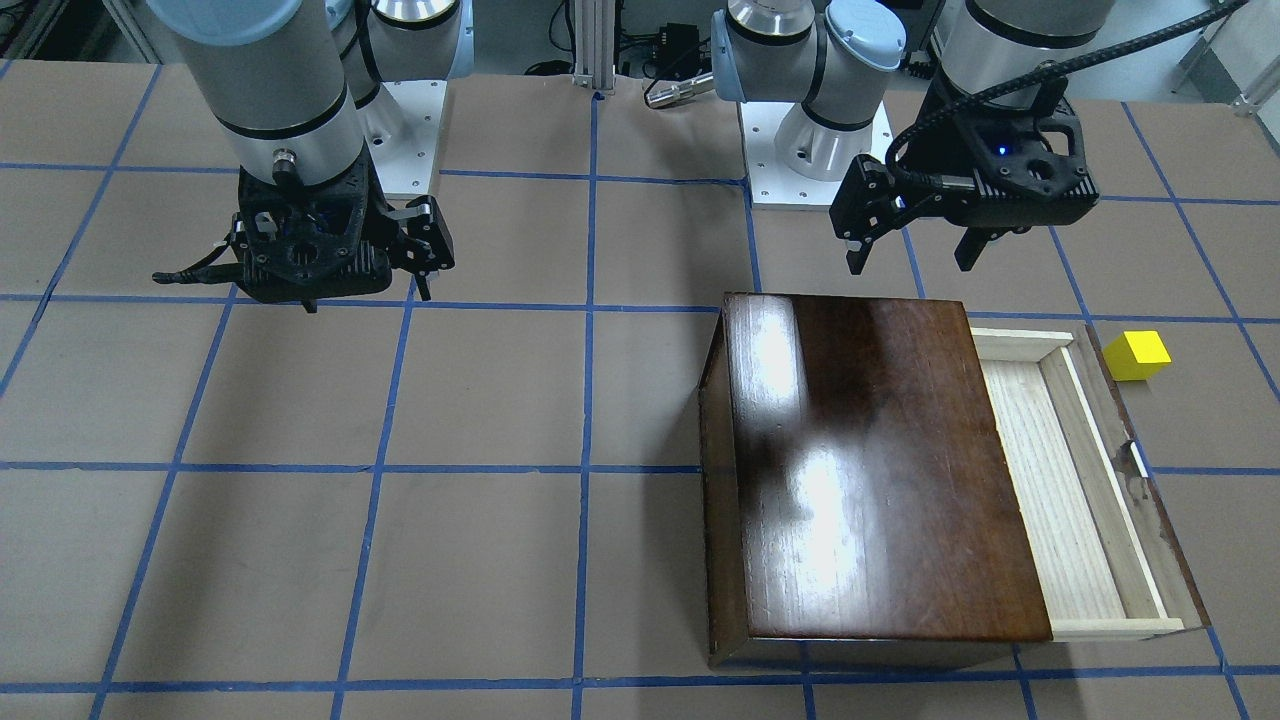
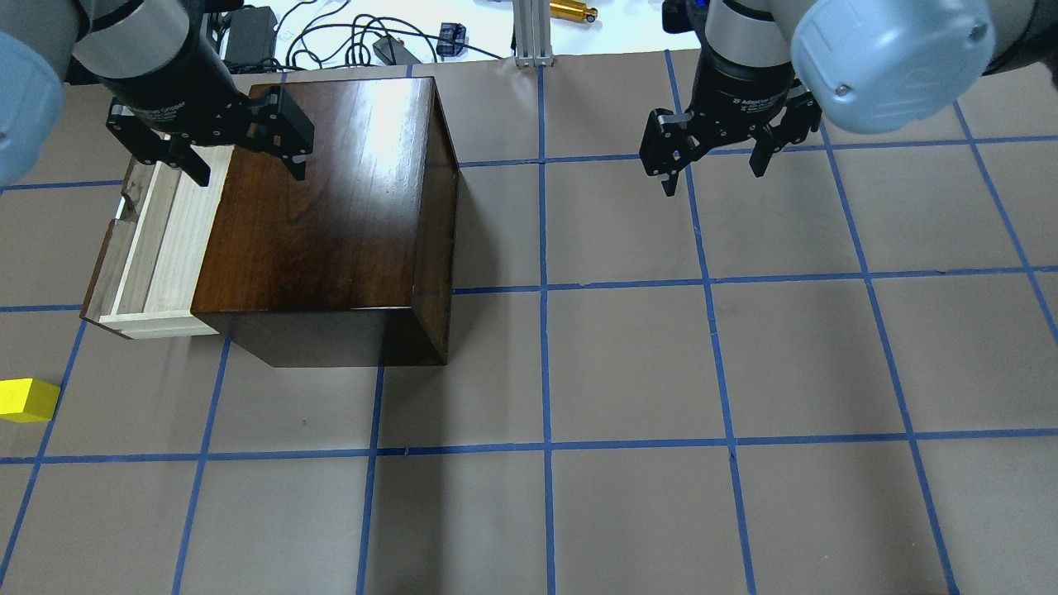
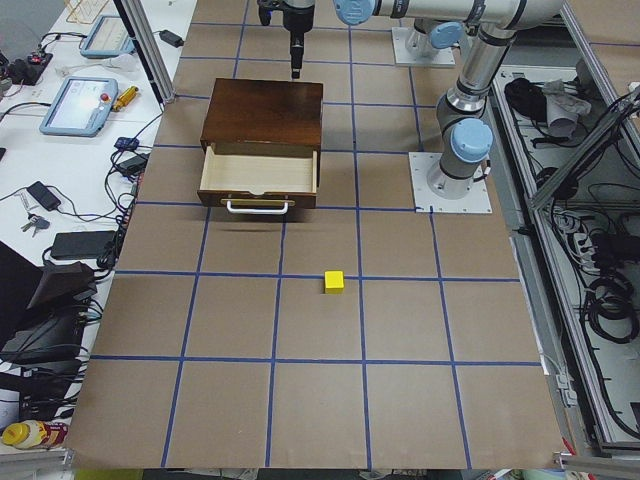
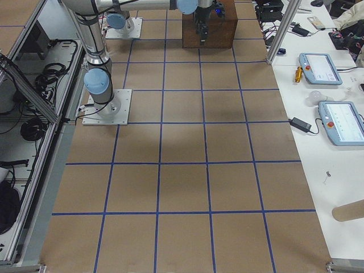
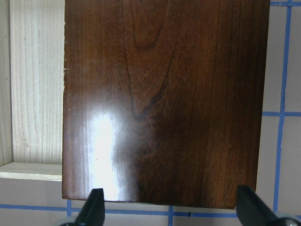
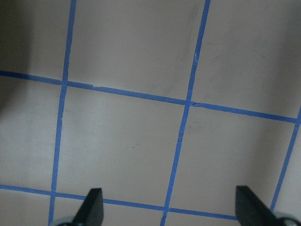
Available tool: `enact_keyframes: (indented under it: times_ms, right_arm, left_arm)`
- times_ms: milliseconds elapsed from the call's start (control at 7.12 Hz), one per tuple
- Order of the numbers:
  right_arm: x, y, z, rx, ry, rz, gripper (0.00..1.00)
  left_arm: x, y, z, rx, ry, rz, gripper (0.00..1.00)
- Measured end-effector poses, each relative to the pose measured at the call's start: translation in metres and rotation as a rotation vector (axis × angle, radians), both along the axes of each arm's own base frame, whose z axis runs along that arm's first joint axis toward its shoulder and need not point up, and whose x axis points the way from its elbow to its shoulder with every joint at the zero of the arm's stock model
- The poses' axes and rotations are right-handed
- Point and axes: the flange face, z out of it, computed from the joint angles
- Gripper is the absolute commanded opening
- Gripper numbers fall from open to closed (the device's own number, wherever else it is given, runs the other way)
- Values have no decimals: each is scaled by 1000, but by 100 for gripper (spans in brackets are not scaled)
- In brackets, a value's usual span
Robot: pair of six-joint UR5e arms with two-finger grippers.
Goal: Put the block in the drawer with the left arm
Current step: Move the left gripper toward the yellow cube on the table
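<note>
The yellow block (image 1: 1138, 355) lies on the table a short way from the drawer's dark front panel; it also shows in the overhead view (image 2: 27, 400) and the left view (image 3: 334, 282). The drawer (image 1: 1040, 480) is pulled open from the dark brown cabinet (image 1: 870, 470) and its pale-wood tray holds nothing. My left gripper (image 1: 915, 255) hangs open and empty high above the cabinet top (image 5: 164, 103), apart from the block. My right gripper (image 2: 712, 178) is open and empty over bare table far to the cabinet's side.
The arms' white base plates (image 1: 800, 165) stand at the robot's side of the table. Cables and a power brick (image 2: 248, 29) lie past the far edge. Teach pendants (image 3: 80, 105) sit on a side bench. Blue tape lines grid the brown tabletop.
</note>
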Motion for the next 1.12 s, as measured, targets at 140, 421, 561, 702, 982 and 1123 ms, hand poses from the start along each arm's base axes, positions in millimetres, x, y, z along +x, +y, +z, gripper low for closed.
enact_keyframes:
  times_ms: [140, 421, 561, 702, 982, 1123]
  right_arm:
    - [0, 0, 0, 0, 0, 0, 100]
    - [0, 0, 0, 0, 0, 0, 100]
    - [0, 0, 0, 0, 0, 0, 100]
    - [0, 0, 0, 0, 0, 0, 100]
    - [0, 0, 0, 0, 0, 1, 100]
    - [0, 0, 0, 0, 0, 1, 100]
  left_arm:
    - [2, 0, 1, 0, -1, -13, 100]
    - [11, 0, 6, -3, -7, -79, 100]
    - [26, -1, 9, -3, -9, -118, 100]
    - [46, -1, 12, -4, -12, -148, 100]
    - [91, 1, 17, 9, -22, -200, 100]
    - [122, 4, 18, 24, -24, -218, 100]
